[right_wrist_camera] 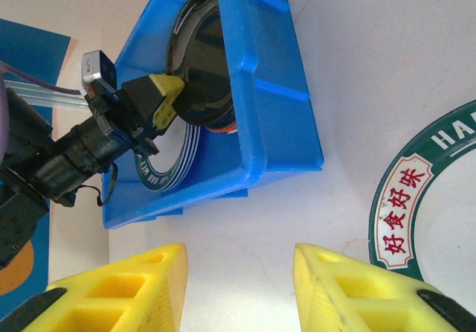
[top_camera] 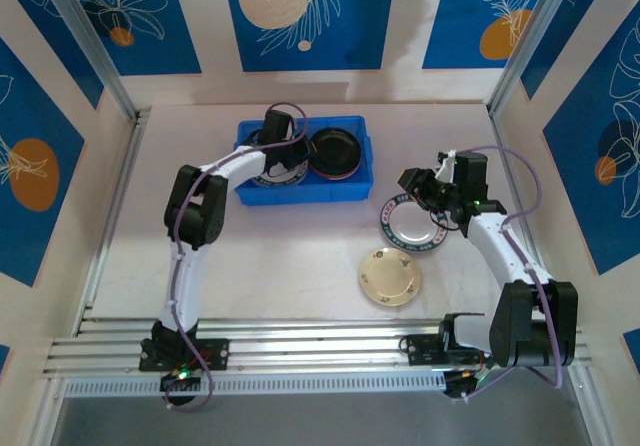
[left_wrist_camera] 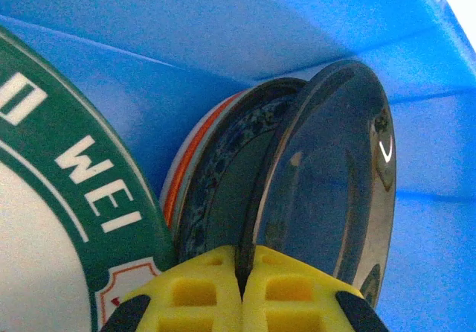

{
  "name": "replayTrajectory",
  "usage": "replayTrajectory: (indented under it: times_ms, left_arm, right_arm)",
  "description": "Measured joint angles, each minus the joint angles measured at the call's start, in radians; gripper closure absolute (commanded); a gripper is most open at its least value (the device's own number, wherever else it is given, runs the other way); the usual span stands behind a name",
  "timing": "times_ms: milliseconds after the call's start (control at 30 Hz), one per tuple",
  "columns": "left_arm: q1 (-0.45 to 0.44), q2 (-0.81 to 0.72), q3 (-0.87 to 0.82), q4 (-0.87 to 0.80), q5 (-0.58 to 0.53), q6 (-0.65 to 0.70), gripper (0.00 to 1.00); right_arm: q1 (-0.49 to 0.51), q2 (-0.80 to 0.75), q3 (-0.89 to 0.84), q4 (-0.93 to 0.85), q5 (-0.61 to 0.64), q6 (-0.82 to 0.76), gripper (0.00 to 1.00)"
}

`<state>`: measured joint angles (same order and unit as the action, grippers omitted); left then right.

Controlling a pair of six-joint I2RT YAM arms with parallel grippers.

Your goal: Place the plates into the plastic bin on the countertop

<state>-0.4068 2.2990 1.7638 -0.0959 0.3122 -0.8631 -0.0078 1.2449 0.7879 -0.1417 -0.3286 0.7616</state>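
Right claw [right_wrist_camera: 238,263], half open and empty, hangs just far of green plate [right_wrist_camera: 407,205]; left claw [left_wrist_camera: 242,283] shut on dark plate's rim, in bin [top_camera: 300,194]

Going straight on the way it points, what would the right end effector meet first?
Probably the blue bin: the right end effector is open, with the plastic bin wall ahead and the green-rimmed plate off to one side. Depth is hard to judge from the wrist view.
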Motion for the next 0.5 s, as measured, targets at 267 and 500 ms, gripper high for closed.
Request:
replayTrajectory:
  times_ms: [267,500]
  left_arm:
    - [-0.015,0.028,0.112,-0.111,-0.048,0.059,0.63]
    - [-0.027,0.029,0.196,-0.206,-0.086,0.115,0.48]
  right_arm:
    - [0.0,0.005,0.0,0.0,0.001,0.0,0.57]
    - [0.029,0.003,0.001,-0.012,0.053,-0.029,0.57]
